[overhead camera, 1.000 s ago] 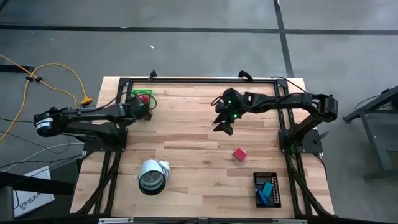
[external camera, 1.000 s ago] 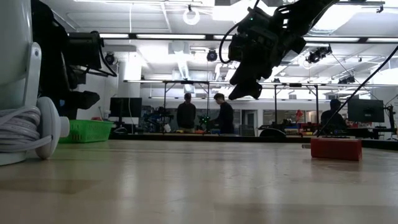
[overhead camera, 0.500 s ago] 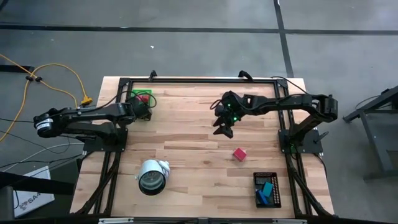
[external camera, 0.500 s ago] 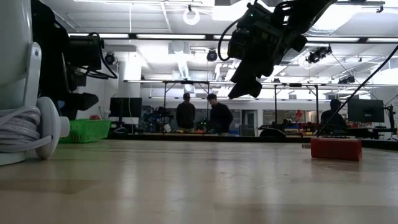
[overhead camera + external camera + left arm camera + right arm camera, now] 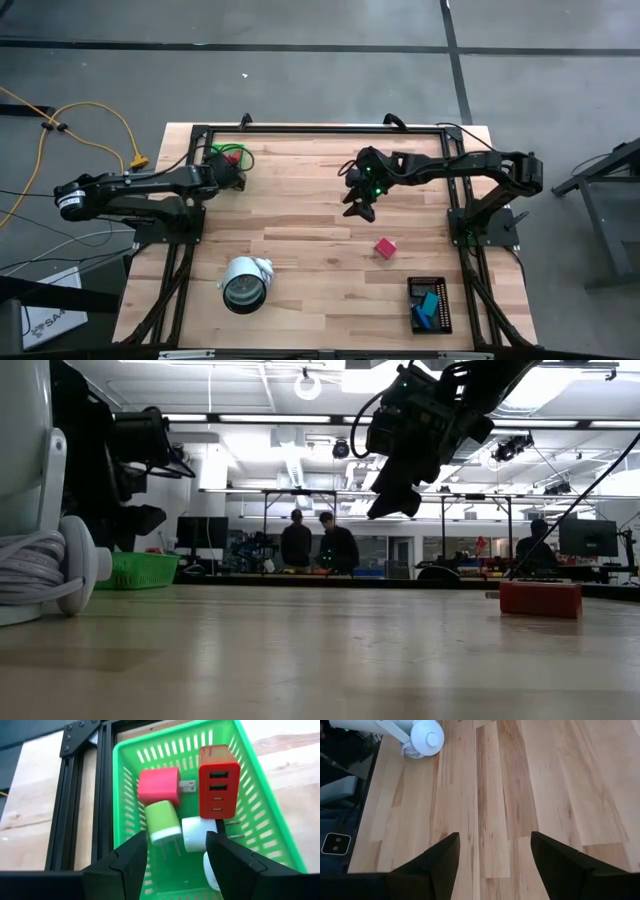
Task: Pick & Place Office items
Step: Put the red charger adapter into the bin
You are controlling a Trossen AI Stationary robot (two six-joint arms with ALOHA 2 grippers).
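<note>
In the high view the green basket (image 5: 222,152) is mostly hidden under the left gripper (image 5: 236,172), its contents too small to name. In the left wrist view a white plug (image 5: 211,870) is half covered by a finger (image 5: 226,854). The bits in the black tray (image 5: 429,305), well away from the right gripper (image 5: 359,204), are too small to tell. The white roll (image 5: 410,735) is cut off at the picture's edge — only one end shows.

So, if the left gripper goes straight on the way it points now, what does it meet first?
Probably the chargers in the green basket: the open left gripper points at the light green charger and the white charger. Which comes first is unclear.
</note>
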